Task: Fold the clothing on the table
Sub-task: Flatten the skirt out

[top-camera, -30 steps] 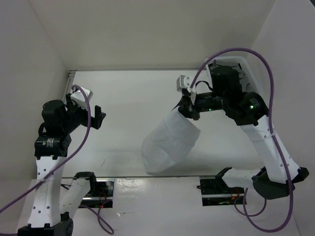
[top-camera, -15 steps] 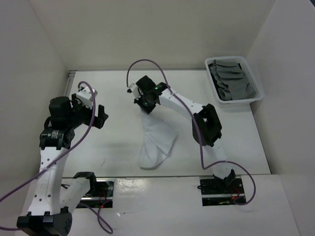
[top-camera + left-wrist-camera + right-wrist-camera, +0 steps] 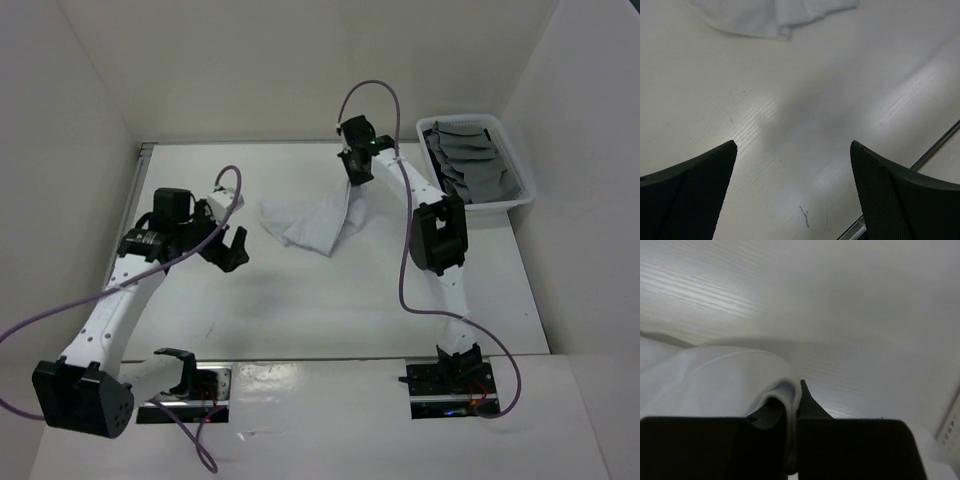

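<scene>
— Where is the white cloth (image 3: 305, 225) found?
— It is laid in a rumpled heap toward the far middle of the table (image 3: 300, 310). One edge is lifted and pinched between the closed jaws of the right gripper (image 3: 353, 172).
— And the left gripper (image 3: 232, 250)?
— Its jaws are held wide apart above bare tabletop, near the cloth, and nothing is gripped.
— How is the fabric expected to handle?
— It is judged light, thin and limp, since it sags from the pinch and no shape is kept. A free corner on the near-left side is best taken, pinched low against the table.
</scene>
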{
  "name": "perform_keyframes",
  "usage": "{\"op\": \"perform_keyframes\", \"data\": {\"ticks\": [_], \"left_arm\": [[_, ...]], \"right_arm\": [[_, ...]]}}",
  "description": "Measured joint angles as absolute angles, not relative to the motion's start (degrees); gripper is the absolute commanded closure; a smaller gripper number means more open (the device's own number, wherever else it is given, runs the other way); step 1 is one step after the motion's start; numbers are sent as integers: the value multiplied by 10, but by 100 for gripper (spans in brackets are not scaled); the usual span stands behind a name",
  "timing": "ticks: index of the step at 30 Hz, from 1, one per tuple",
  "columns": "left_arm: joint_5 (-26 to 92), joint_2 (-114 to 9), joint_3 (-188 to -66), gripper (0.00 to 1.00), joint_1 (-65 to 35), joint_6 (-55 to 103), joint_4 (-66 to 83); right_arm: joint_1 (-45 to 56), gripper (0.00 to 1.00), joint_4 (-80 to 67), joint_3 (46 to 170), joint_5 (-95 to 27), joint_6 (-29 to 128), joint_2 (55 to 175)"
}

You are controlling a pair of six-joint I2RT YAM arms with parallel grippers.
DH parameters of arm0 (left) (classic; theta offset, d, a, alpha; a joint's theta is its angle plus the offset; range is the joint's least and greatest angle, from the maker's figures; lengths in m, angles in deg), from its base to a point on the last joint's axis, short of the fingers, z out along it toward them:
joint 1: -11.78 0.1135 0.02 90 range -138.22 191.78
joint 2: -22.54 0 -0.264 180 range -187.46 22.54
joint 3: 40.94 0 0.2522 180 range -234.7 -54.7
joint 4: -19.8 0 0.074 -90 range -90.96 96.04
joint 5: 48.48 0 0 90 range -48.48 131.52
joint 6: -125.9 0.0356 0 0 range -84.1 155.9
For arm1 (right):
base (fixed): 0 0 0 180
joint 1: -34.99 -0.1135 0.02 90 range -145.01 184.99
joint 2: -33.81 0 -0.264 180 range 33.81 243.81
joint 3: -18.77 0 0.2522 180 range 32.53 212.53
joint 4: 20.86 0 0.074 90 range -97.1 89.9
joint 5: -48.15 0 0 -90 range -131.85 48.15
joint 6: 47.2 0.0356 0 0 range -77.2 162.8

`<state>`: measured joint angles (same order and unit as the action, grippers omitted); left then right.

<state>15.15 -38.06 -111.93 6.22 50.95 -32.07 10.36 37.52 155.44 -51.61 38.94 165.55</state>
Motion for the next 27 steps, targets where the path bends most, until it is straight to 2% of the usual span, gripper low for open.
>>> {"op": "perform_keyframes", "data": {"ticks": [7,14,22,27], "left_arm": [[232,-493,-1134,2,-91,496,-279],[442,-592,-1151,9,-241,476,-156],[628,-668,-1122,18,-262,497,20],[669,-749,-1105,20,-263,508,71]], "right_arm": [[125,100,364,1449,-515,394,1653],[111,99,356,1380,-484,388,1628],[113,99,340,1340,-463,382,1557],[122,99,330,1327,-447,380,1540]]}}
